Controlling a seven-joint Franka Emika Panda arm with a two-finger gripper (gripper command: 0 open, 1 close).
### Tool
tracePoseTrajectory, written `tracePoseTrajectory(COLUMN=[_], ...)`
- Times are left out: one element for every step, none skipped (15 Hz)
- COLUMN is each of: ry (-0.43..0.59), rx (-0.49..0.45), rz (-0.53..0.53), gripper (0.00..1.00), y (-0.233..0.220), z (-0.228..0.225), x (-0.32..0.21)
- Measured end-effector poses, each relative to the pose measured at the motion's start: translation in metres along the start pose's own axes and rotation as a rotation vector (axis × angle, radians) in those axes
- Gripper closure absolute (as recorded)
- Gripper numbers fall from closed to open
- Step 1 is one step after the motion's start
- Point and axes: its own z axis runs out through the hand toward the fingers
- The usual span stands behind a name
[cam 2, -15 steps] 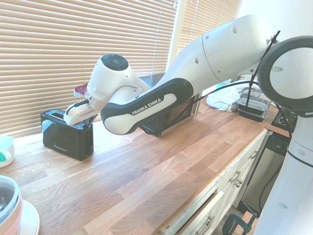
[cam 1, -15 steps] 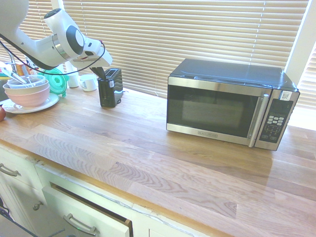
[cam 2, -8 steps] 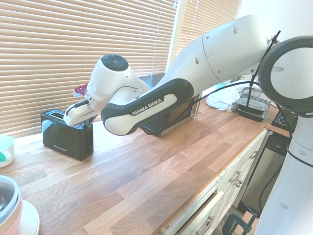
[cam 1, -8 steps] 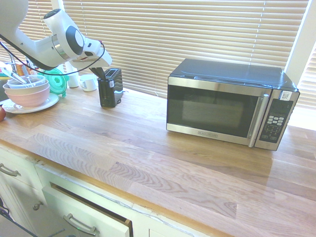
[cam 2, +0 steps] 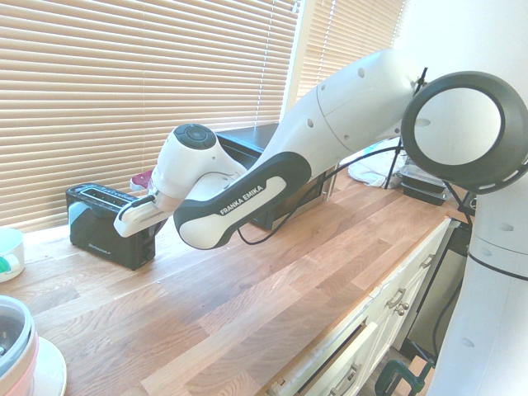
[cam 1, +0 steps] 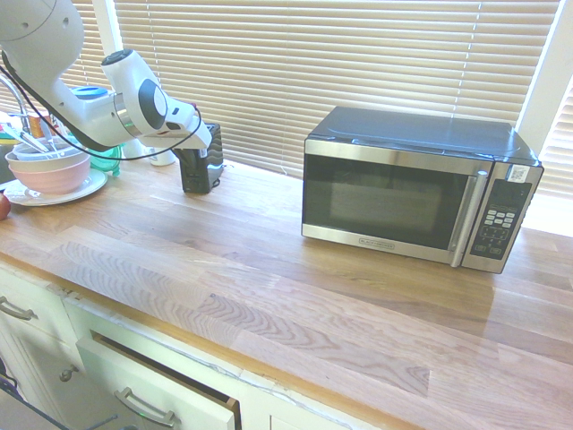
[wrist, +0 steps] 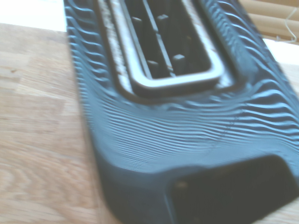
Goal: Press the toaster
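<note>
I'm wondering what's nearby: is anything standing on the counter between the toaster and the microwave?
No, the first exterior view shows only bare wooden counter between the toaster and the microwave.

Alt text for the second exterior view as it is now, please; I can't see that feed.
White Franka arm reaching in from the right, its gripper low at the near end of a black toaster on a wooden countertop. A dark microwave stands partly hidden behind the arm; stacked bowls sit at lower left, window blinds behind.
</note>
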Motion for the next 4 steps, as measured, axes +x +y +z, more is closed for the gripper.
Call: tracePoseTrajectory(ry=[0.000, 0.000, 0.000, -0.001], rx=[0.004, 0.005, 0.005, -0.001], rz=[0.000, -0.001, -0.003, -0.001], gripper=[1.00, 1.00, 1.00, 1.00], y=[0.0014, 0.0018, 0.0021, 0.0062], z=[0.0018, 0.0021, 0.0024, 0.0050], x=[0.0008, 0.0013, 0.0014, 0.0036])
